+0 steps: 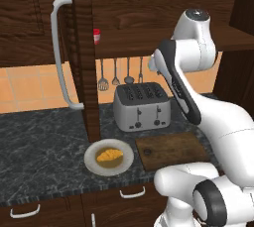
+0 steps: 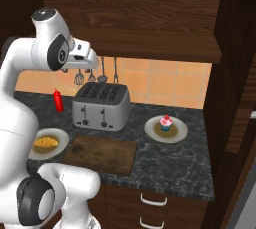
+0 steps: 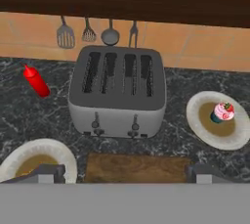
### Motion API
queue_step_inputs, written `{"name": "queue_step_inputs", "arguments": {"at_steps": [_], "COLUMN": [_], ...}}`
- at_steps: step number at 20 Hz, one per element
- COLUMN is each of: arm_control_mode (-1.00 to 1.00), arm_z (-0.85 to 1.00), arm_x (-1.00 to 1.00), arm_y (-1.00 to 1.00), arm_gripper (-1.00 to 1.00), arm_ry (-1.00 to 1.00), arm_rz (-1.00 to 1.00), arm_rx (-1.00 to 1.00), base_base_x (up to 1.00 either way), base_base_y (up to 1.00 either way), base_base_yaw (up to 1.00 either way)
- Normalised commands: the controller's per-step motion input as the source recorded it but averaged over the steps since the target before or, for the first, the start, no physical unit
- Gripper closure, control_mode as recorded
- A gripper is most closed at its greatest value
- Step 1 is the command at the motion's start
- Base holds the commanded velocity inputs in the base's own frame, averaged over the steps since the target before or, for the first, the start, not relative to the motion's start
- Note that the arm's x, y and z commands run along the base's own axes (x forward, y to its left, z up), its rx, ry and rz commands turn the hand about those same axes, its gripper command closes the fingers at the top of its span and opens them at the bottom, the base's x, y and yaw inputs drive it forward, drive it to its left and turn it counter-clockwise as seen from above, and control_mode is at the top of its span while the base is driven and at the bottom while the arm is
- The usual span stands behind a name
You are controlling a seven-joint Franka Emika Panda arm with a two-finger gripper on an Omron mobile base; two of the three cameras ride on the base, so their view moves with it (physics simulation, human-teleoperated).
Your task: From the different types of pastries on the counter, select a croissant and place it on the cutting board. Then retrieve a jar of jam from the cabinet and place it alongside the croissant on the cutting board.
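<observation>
On the dark marbled tabletop (image 1: 39, 146) the croissant (image 1: 109, 155) lies on a grey plate (image 1: 94, 164) just at nine o'clock of the bare cutting board (image 1: 171, 149), which sits directly in front of the silver toaster (image 1: 142, 105). The cupcake (image 2: 166, 122) stands on a second plate (image 2: 179, 132) at about two o'clock from the board, and a red bottle (image 2: 59, 100) stands at nine o'clock of the toaster. The pincer (image 3: 124, 171) hangs above the board's near edge with its jaws spread wide and nothing between them, while the cabinet (image 1: 30, 18) door with its long white handle (image 1: 60, 52) stands swung out at ten o'clock.
</observation>
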Motion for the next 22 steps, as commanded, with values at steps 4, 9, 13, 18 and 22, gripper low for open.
{"name": "queue_step_inputs", "arguments": {"at_steps": [4, 9, 13, 18, 22], "arm_control_mode": [-1.00, -1.00, -1.00, -1.00, -1.00], "arm_z": [0.85, 0.02, 0.14, 0.22, 0.21], "arm_x": [0.03, 0.29, 0.50, 0.20, 0.22], "arm_y": [0.33, 0.17, 0.55, 0.47, 0.36], "arm_gripper": [-1.00, -1.00, -1.00, -1.00, -1.00], "arm_ry": [-0.22, -0.03, -0.43, -0.52, -0.10], "arm_rz": [0.13, 0.07, 0.13, 0.17, 0.15], "arm_rx": [-0.07, 0.00, -0.02, 0.00, 0.07], "base_base_x": [0.00, 0.00, 0.00, 0.00, 0.00], "base_base_y": [0.00, 0.00, 0.00, 0.00, 0.00], "base_base_yaw": [0.00, 0.00, 0.00, 0.00, 0.00]}}
